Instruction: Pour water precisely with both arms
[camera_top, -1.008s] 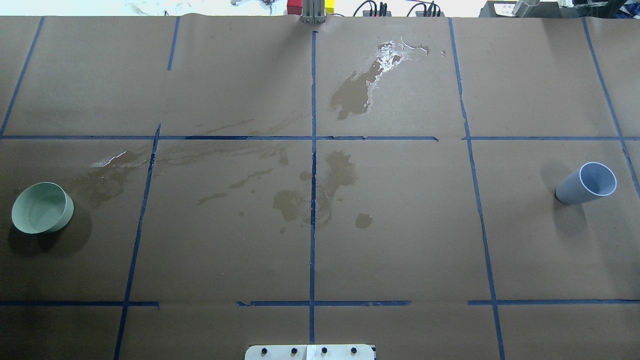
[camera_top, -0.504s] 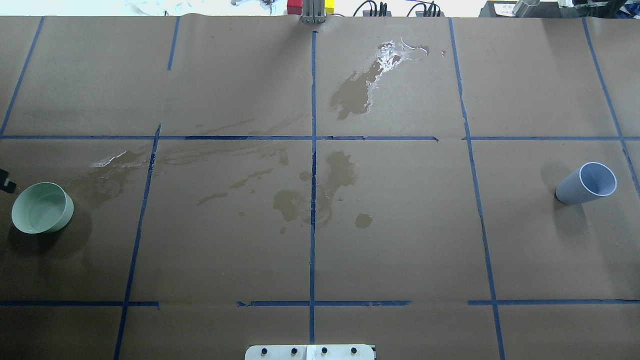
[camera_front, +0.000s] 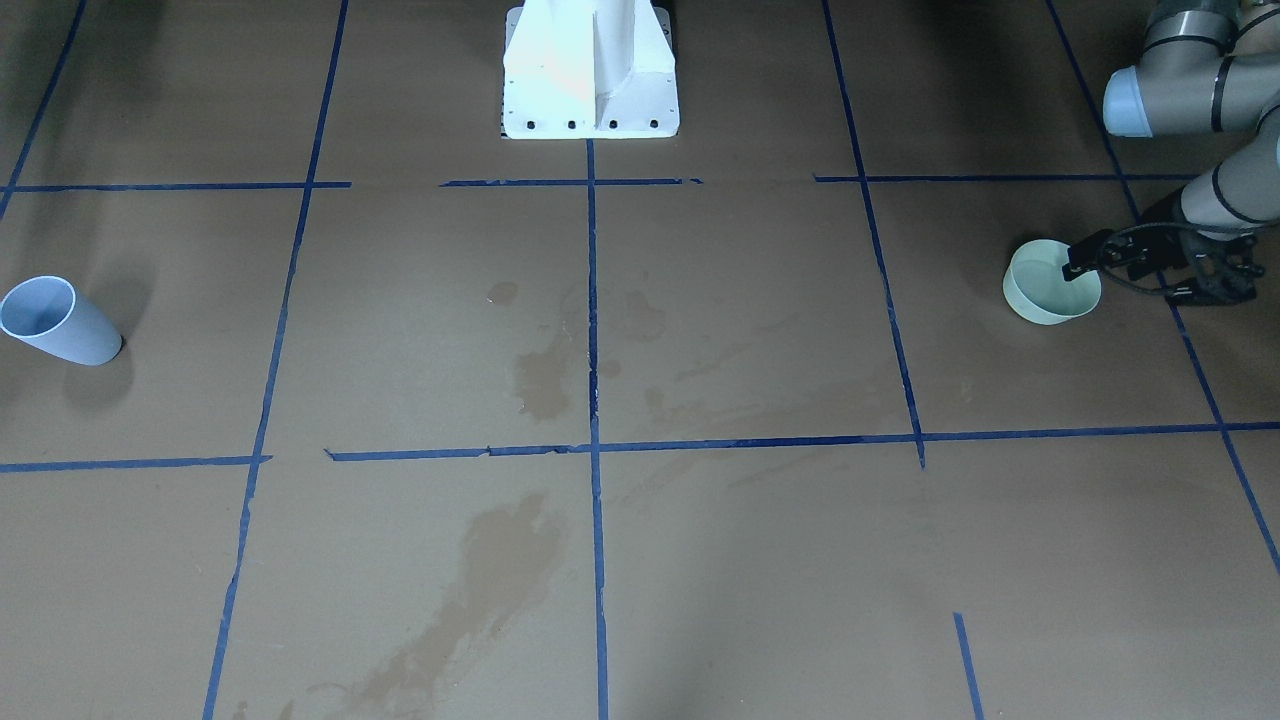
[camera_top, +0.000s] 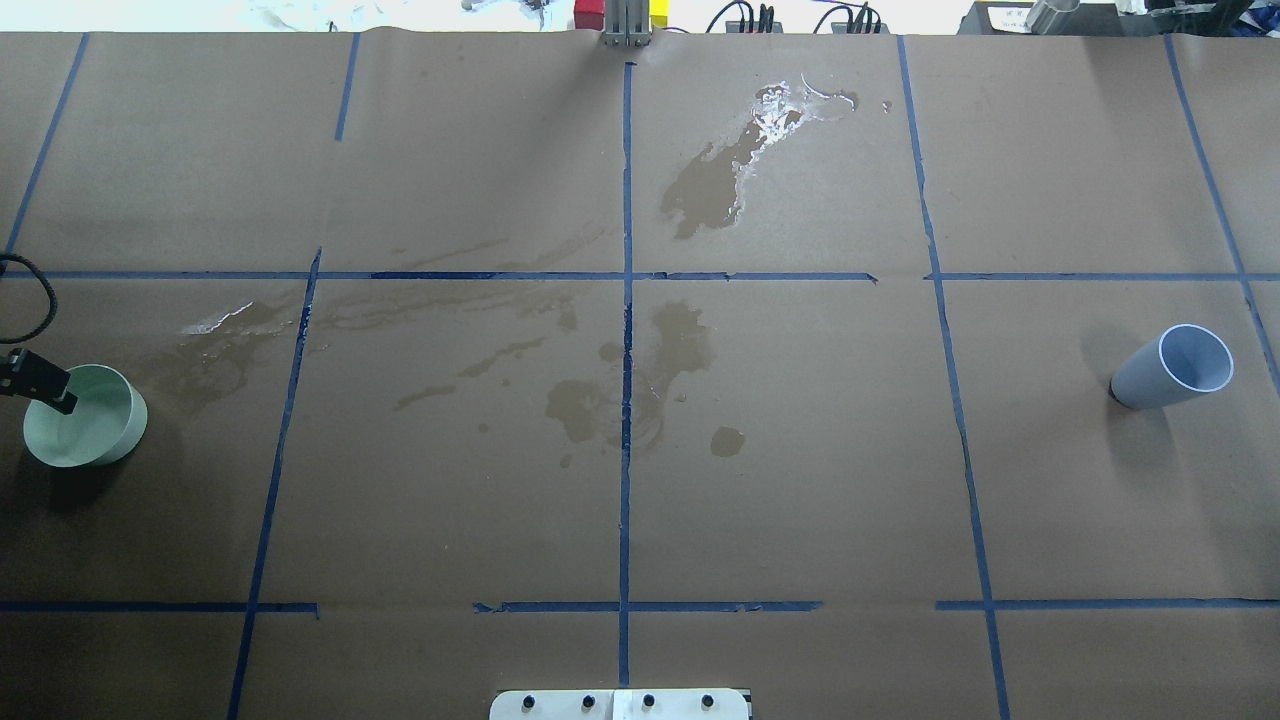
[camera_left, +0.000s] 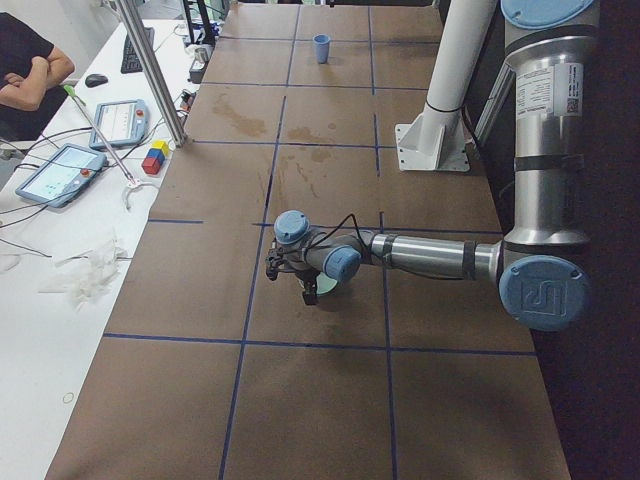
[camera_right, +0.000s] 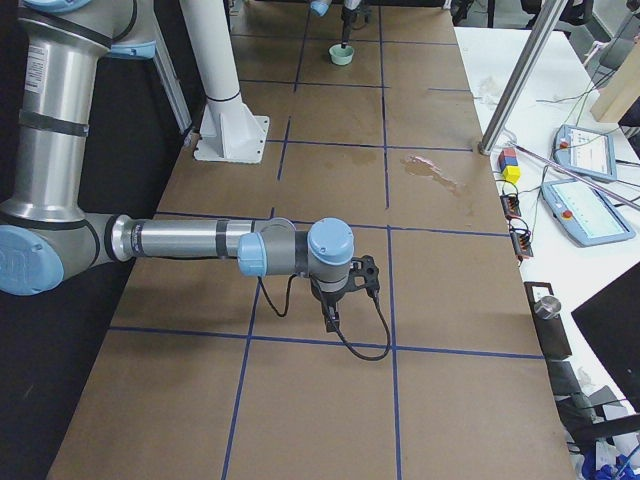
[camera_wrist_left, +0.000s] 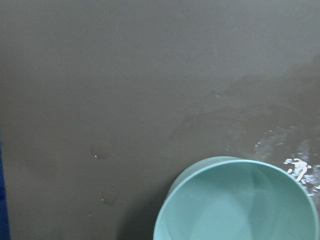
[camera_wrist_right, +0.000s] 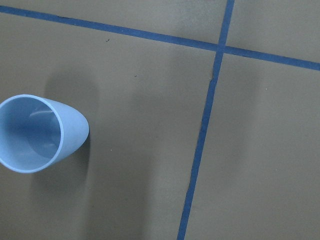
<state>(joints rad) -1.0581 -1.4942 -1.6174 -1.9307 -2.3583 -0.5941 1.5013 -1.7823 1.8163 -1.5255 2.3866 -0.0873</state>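
A mint-green cup (camera_top: 95, 420) stands upright at the table's left end, with a faint glossy pool of water (camera_wrist_left: 235, 212) in it. My left gripper (camera_front: 1150, 272) hangs open at the cup's outer side. One fingertip (camera_top: 45, 388) reaches over its rim; the other finger stays outside. It holds nothing. A light blue cup (camera_top: 1175, 368) stands alone at the right end, empty in the right wrist view (camera_wrist_right: 37, 132). My right gripper (camera_right: 338, 300) shows only in the exterior right view, low over the paper; it is open.
Brown paper with blue tape lines (camera_top: 625, 330) covers the table. Dark wet stains (camera_top: 680, 350) lie mid-table and another (camera_top: 715, 185) farther out, with glossy wet patches (camera_top: 790, 105). The white pedestal (camera_front: 590, 70) stands at the robot's side. A person's arms (camera_left: 30, 70) and tablets (camera_left: 55, 172) are beyond the far edge.
My left gripper has come in from the left edge, and its finger now reaches over the green cup's rim. Neither cup has moved.
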